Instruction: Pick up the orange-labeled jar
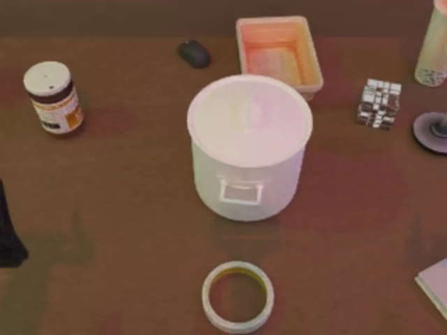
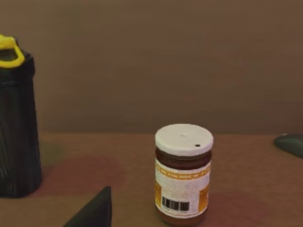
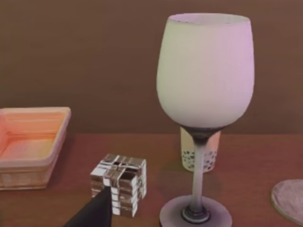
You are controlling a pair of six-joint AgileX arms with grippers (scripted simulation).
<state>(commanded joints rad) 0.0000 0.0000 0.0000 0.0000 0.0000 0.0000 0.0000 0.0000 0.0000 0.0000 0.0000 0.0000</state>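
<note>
The orange-labeled jar stands upright at the table's far left, with a white cap, a dark band and an orange-and-white label. In the left wrist view the jar is straight ahead and nothing touches it. My left gripper is a dark shape at the left edge, well nearer than the jar. Only one of its fingers shows, with bare table beside its inner face. My right arm is outside the top view. One of its fingers shows in front of a mirrored cube, holding nothing.
A big white bucket fills the middle. Behind it sit an orange tray and a dark mouse. A tape ring lies in front. The cube, a wine glass and a speckled cup stand right. A black bottle stands near the jar.
</note>
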